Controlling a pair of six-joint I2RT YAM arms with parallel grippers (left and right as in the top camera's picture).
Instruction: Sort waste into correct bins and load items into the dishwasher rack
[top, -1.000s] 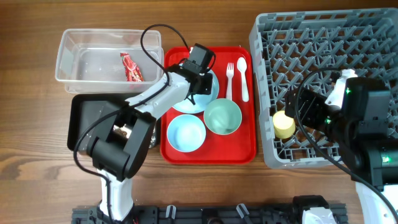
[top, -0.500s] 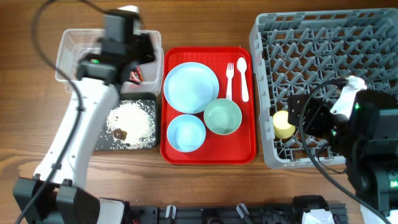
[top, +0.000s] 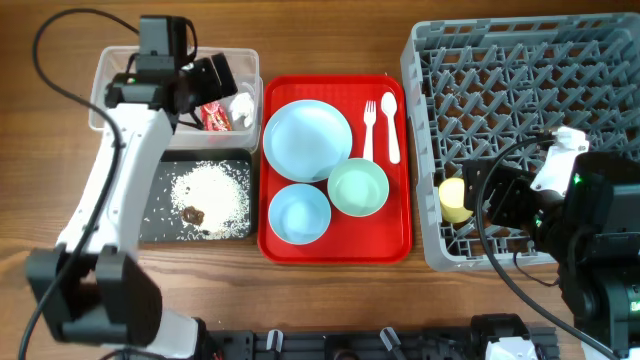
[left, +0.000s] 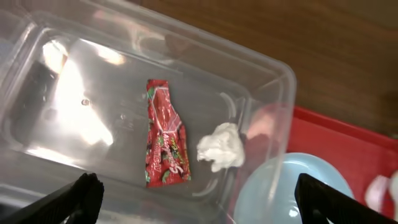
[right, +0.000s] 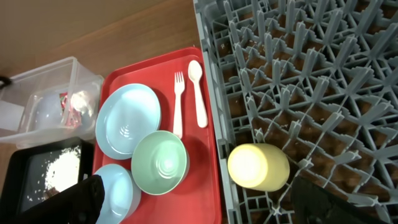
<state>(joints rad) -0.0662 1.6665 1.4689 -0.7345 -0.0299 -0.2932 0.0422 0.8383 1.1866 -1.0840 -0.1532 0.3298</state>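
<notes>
My left gripper (top: 218, 85) (left: 199, 199) hangs open over the clear tub (top: 120, 75) (left: 280, 68) with nothing between its fingers. Below it in the tub lie the red wrapper (top: 212, 117) (left: 165, 142) and the crumpled white tissue (top: 241, 105) (left: 222, 146). Rice grains (top: 210, 190) and a brown scrap (top: 193, 214) lie in the black tray (top: 150, 225). My right gripper (top: 478, 195) (right: 205, 202) is open above the yellow cup (top: 456, 200) (right: 258, 167), which lies on its side at the left edge of the grey rack (top: 520, 80) (right: 311, 62).
On the red serving tray (top: 395, 240) stand the pale blue plate (top: 307, 127), blue bowl (top: 299, 213), mint green bowl (top: 358, 187), white fork (top: 368, 125) and spoon (top: 391, 125). The left arm reaches across the black tray's left side.
My left arm swung from the plate to the clear tub and opened; the tissue now lies in the tub. The right arm barely moved.
</notes>
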